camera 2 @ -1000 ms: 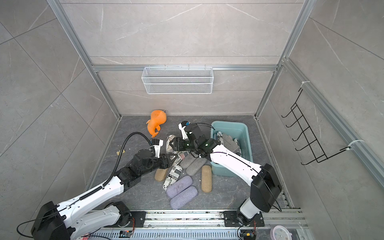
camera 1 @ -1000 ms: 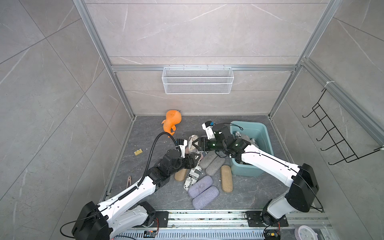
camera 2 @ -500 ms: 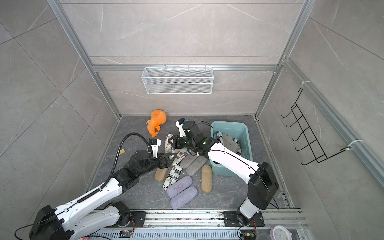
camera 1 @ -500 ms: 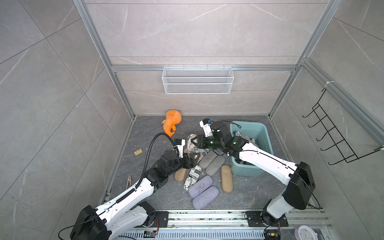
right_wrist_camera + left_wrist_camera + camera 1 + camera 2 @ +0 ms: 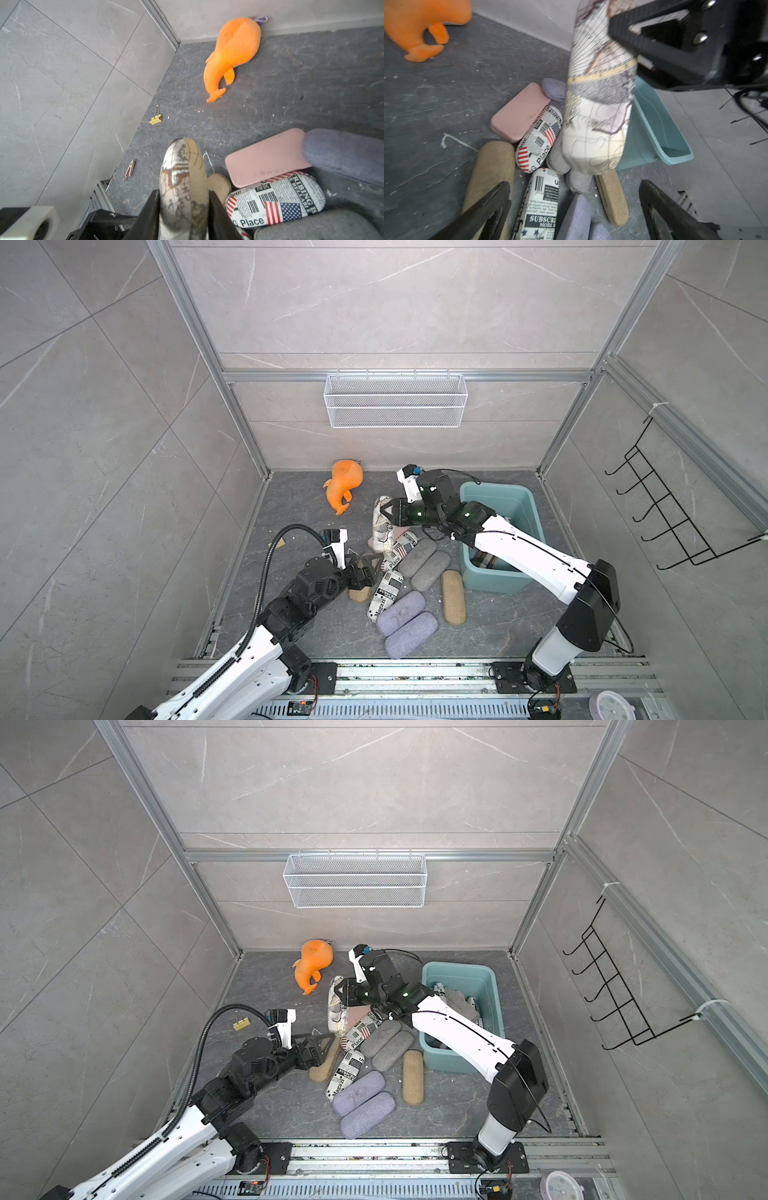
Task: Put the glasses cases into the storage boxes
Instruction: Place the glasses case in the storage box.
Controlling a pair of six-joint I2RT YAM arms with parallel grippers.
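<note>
Right gripper (image 5: 182,200) pinches the map-print glasses case (image 5: 379,533) by one end – teal tub (image 5: 498,499) lies behind its wrist; left gripper (image 5: 575,184) wide open, empty.

Top views: you are looking steeply down from high overhead, facing the back wall (image 5: 395,323), both taking in the whole floor (image 5: 266,986).
Left wrist: close, facing the teal tub (image 5: 660,133).
Right wrist: close, facing the orange plush toy (image 5: 232,54).
Both wrist views are sharing the map-print case (image 5: 600,104).
</note>
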